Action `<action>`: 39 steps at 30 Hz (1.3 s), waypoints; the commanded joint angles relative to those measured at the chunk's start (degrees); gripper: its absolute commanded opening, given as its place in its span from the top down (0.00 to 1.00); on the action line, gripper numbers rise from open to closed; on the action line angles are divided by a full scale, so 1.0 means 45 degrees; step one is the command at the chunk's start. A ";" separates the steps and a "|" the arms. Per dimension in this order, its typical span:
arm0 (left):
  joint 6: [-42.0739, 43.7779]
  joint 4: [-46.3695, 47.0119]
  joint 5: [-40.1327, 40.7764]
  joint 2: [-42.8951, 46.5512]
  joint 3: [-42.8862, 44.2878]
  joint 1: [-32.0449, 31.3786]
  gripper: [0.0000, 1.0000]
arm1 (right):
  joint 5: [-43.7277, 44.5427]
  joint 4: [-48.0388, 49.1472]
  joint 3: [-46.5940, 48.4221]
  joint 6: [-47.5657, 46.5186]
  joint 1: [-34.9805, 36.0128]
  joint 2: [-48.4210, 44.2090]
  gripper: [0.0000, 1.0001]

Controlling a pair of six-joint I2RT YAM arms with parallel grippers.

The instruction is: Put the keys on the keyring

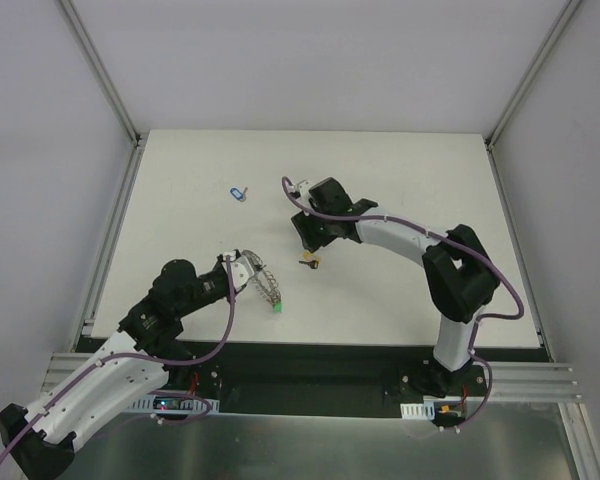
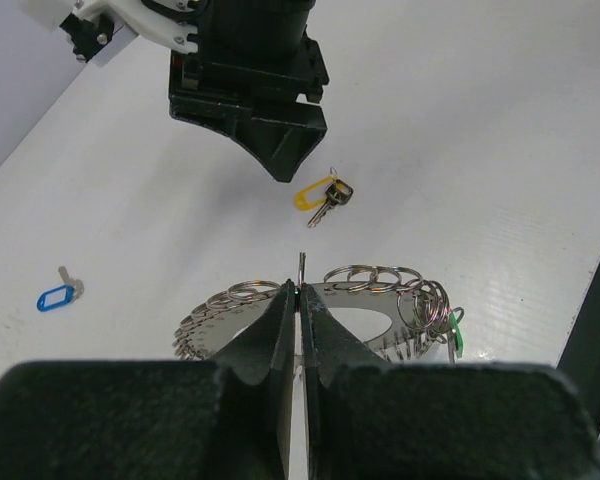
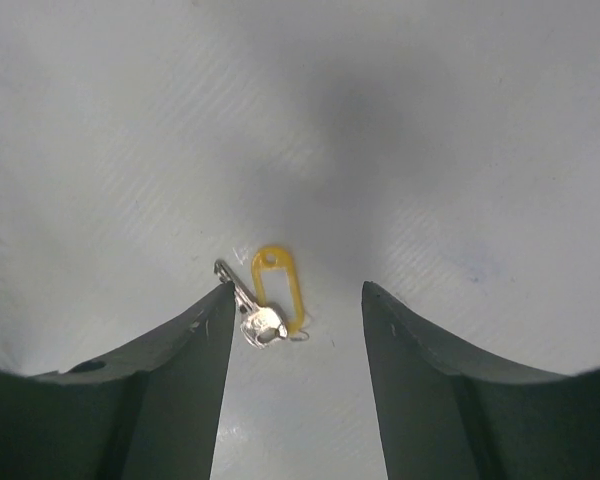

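On the white table [image 1: 400,190], toward 7 o'clock of its middle in the overhead view: the left gripper [image 2: 300,295], pinched almost closed on the rim of the keyring [image 2: 365,305], with a thin sliver of metal poking up between the jaws. Seemingly gripped by that edge to steady the ring and present its coils toward the other arm.

At 2 o'clock from the ring, the right gripper [image 3: 295,288], pointed down, spread wide and holding nothing, above the table and still short of the yellow key [image 3: 275,290]. Likely poised that way for closing on tag or blade. That key: flat on the table, near the ring but apart from it.

Off at 11 o'clock and well apart, the blue key [image 1: 239,192], loose on the surface.

At the ring's 5 o'clock end, a green tag [image 1: 277,308], hanging among the small split rings, apparently threaded on already.
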State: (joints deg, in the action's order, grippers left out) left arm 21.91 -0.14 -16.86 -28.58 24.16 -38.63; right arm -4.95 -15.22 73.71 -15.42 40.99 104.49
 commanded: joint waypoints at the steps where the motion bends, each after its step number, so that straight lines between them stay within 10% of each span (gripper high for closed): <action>1: 0.0033 0.0383 0.0836 0.0393 -0.0096 -0.0028 1.00 | 0.0904 -0.0092 0.1624 0.0301 0.0615 0.1095 0.44; 13: 0.0306 0.0383 0.1287 0.0238 -0.0291 -0.0009 1.00 | 0.2526 -0.1049 0.2175 0.0419 0.1066 0.2679 0.51; 39: 0.0307 0.0383 0.1208 -0.0368 -0.0018 -0.0009 1.00 | 0.3231 -0.1950 -0.2120 0.3486 0.1106 -0.2886 0.56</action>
State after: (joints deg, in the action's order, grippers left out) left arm 23.05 -1.19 -11.68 -30.52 22.57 -38.63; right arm 12.73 -25.87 66.35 2.39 45.74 98.54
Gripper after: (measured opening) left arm 0.008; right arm 0.445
